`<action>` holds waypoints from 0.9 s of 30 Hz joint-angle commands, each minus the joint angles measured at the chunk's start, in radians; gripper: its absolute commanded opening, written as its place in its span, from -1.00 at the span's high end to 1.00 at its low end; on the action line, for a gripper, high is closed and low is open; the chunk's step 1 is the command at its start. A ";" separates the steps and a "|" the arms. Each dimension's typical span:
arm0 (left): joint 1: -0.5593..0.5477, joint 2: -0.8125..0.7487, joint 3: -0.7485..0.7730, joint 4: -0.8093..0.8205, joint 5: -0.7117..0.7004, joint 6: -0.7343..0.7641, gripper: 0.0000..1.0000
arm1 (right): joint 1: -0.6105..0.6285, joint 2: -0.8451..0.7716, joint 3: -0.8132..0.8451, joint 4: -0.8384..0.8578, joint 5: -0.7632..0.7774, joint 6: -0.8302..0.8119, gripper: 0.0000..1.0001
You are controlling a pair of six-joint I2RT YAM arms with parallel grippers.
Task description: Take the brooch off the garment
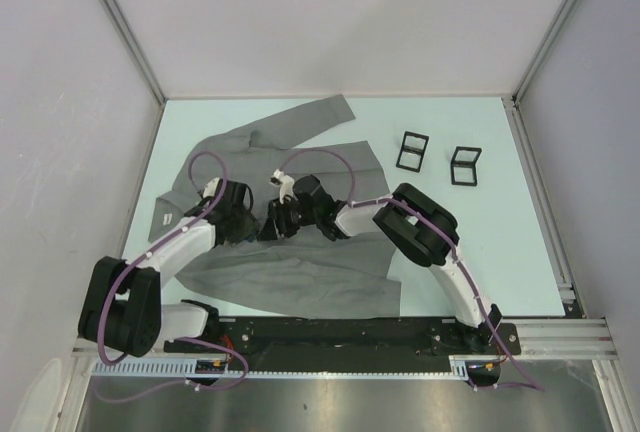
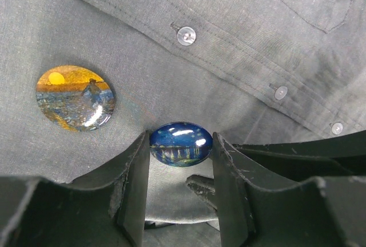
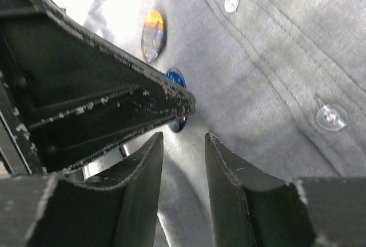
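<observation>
- Two oval brooches sit pinned on the garment, just beside each other: a blue brooch with a night scene and an orange brooch with a sunset.
- In the left wrist view the blue brooch's long axis runs side to side, straight across the gap between the fingers. The orange brooch lies up and to its left, on bare cloth.
- One left pincer is closed on the blue brooch, a finger pressed against each end of the oval.
- One right pincer hangs close over the same spot. Its jaws stand a little apart with grey cloth showing in the gap, and I cannot tell whether they pinch that cloth.
- The garment lies spread front-up in the middle of the counter. Its hem is toward the right side of the counter and one sleeve reaches toward the far wall.
- Three pale buttons run in a slanting row along the placket in the left wrist view.
- The counter is a pale mint green, boxed in by plain light walls with metal corner posts.
- Two small black frames stand on the counter to the right of the garment, side by side, the left one close beyond the right arm's elbow.
</observation>
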 commanded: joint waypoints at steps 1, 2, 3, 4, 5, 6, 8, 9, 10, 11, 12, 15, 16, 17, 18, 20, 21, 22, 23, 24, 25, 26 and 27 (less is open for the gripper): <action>0.004 -0.036 -0.010 0.032 0.023 -0.009 0.99 | 0.002 0.030 -0.001 0.101 -0.008 0.046 0.24; 0.006 -0.036 -0.010 0.032 0.024 -0.011 0.99 | -0.001 0.040 -0.001 0.110 -0.009 0.057 0.24; 0.007 -0.039 -0.008 0.031 0.023 -0.009 0.99 | -0.002 0.044 -0.001 0.133 -0.014 0.066 0.25; 0.009 -0.042 -0.008 0.029 0.021 -0.009 0.99 | -0.002 0.049 -0.001 0.143 -0.018 0.086 0.25; 0.010 -0.045 -0.010 0.026 0.021 -0.009 0.99 | -0.005 0.052 -0.001 0.152 -0.020 0.092 0.27; 0.010 -0.048 -0.011 0.028 0.021 -0.009 0.99 | -0.007 0.058 -0.001 0.167 -0.021 0.097 0.28; 0.012 -0.054 -0.011 0.029 0.023 -0.011 0.99 | -0.005 0.061 -0.001 0.181 -0.028 0.111 0.33; 0.010 -0.054 -0.015 0.029 0.027 -0.015 0.99 | -0.005 0.066 -0.001 0.195 -0.029 0.112 0.35; 0.010 -0.054 -0.018 0.032 0.029 -0.017 0.99 | -0.005 0.067 -0.001 0.201 -0.031 0.116 0.38; 0.012 -0.056 -0.022 0.034 0.031 -0.021 0.99 | -0.004 0.070 -0.001 0.215 -0.029 0.119 0.43; 0.012 -0.056 -0.024 0.037 0.034 -0.021 0.99 | -0.002 0.073 -0.001 0.224 -0.031 0.122 0.46; 0.013 -0.051 -0.031 0.035 0.038 -0.028 1.00 | -0.001 0.083 -0.004 0.270 -0.034 0.142 0.59; 0.013 -0.051 -0.033 0.037 0.040 -0.031 0.99 | -0.002 0.090 -0.006 0.287 -0.037 0.152 0.63; 0.015 -0.053 -0.039 0.037 0.044 -0.035 0.99 | -0.002 0.096 -0.007 0.313 -0.037 0.169 0.75; 0.016 -0.053 -0.042 0.037 0.046 -0.038 0.99 | -0.002 0.100 -0.009 0.325 -0.040 0.177 0.84; 0.019 -0.059 -0.045 0.037 0.054 -0.046 0.99 | 0.001 0.107 -0.016 0.342 -0.034 0.177 1.00; 0.022 -0.060 -0.045 0.035 0.058 -0.048 0.99 | 0.001 0.106 -0.020 0.342 -0.026 0.171 1.00; 0.024 -0.065 -0.045 0.034 0.060 -0.049 0.98 | 0.004 0.104 -0.026 0.345 -0.023 0.163 1.00; 0.025 -0.068 -0.045 0.031 0.063 -0.052 0.86 | 0.004 0.101 -0.035 0.350 -0.018 0.157 1.00; 0.027 -0.082 -0.045 0.026 0.064 -0.054 0.76 | 0.005 0.098 -0.043 0.351 -0.008 0.139 1.00; 0.033 -0.086 -0.045 0.018 0.067 -0.055 0.66 | 0.008 0.093 -0.049 0.354 -0.005 0.125 1.00; 0.038 -0.095 -0.041 0.008 0.069 -0.061 0.37 | 0.010 0.083 -0.055 0.339 0.003 0.108 1.00; 0.042 -0.115 -0.039 -0.017 0.070 -0.064 0.22 | 0.013 0.078 -0.056 0.325 0.020 0.061 1.00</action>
